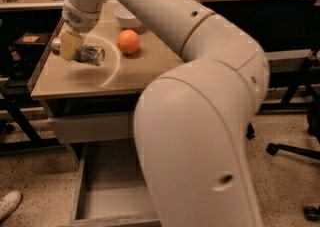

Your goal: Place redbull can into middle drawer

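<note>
Middle of redbull can (93, 55) behind end effector (70, 46) at table (75, 84) left; right side of middle drawer (107, 187) behind arm (200, 121).

Cream rounded arm (200, 121) shells, small dark holes, grilled wrist (79, 15); tan-padded gripper (72, 49) at redbull can (91, 55).

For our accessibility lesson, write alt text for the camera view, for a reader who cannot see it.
The robot's gripper grips the redbull can sideways at the left side of the wooden table, near an orange and a white bowl. Below, the middle drawer stands open, partly hidden by the arm.
</note>
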`<act>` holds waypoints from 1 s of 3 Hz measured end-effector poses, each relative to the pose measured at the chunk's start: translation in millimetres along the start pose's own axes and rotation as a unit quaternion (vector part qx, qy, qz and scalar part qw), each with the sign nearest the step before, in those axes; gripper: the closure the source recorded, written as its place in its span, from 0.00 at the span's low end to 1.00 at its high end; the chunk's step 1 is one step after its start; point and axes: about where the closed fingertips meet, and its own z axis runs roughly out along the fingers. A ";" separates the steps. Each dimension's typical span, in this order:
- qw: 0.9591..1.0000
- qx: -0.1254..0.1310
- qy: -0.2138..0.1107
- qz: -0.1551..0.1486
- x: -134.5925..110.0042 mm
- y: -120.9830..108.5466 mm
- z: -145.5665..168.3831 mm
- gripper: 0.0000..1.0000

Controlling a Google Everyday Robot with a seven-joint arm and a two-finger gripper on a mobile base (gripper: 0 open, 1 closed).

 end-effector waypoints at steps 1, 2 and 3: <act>0.999 0.013 -0.024 0.027 6.2 32.5 -24.8 1.00; 0.993 0.022 -0.083 0.078 40.3 63.2 -17.6 1.00; 0.993 0.022 -0.083 0.078 39.7 64.1 -17.1 1.00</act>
